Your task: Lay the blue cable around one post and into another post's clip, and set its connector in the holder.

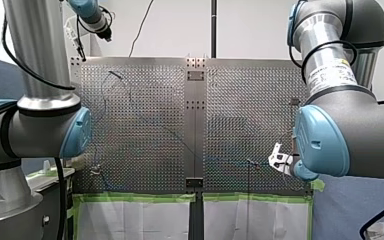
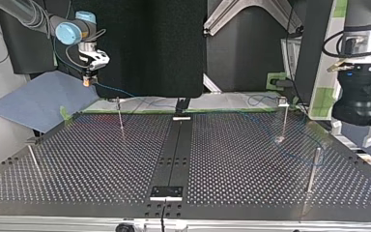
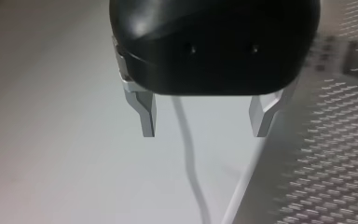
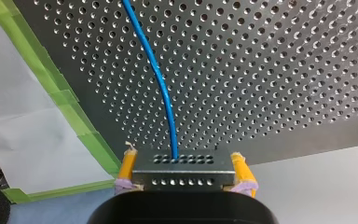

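Connector (image 4: 182, 170) w/ blue cable (image 4: 161, 79) clamped in right claw (image 4: 183, 156), plain only in wrist view, left claw (image 3: 204, 133) spread

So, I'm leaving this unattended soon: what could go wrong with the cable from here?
My right claw grips the connector only by its ends, so a tug from the blue cable could twist it loose. The cable's slack could snag a thin post on the table. My left claw is open and off the table's side, steadying nothing.
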Robot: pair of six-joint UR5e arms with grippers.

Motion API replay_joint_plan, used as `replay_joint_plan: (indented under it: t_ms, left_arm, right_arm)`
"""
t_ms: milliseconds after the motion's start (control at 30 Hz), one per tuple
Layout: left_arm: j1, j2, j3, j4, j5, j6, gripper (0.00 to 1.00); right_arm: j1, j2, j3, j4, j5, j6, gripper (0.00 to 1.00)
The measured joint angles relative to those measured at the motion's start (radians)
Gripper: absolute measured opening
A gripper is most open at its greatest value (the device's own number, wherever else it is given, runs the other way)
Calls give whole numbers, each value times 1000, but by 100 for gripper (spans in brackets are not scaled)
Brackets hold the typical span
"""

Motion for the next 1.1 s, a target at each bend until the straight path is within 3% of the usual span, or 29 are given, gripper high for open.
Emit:
replay_joint_plan:
  t_ms: [267, 567, 1100]
  left_arm:
    - [-24, -27, -27, -67, -47, 61, 100]
    - [-36, -42, -28, -155, -69, 72, 100]
    - [-49, -47, -29, -179, -79, 72, 100]
  right_arm:
    - [1, 0, 0, 0, 0, -2, 0]
    - [2, 0, 0, -1, 0, -1, 0]
    - [4, 0, 0, 0, 0, -1, 0]
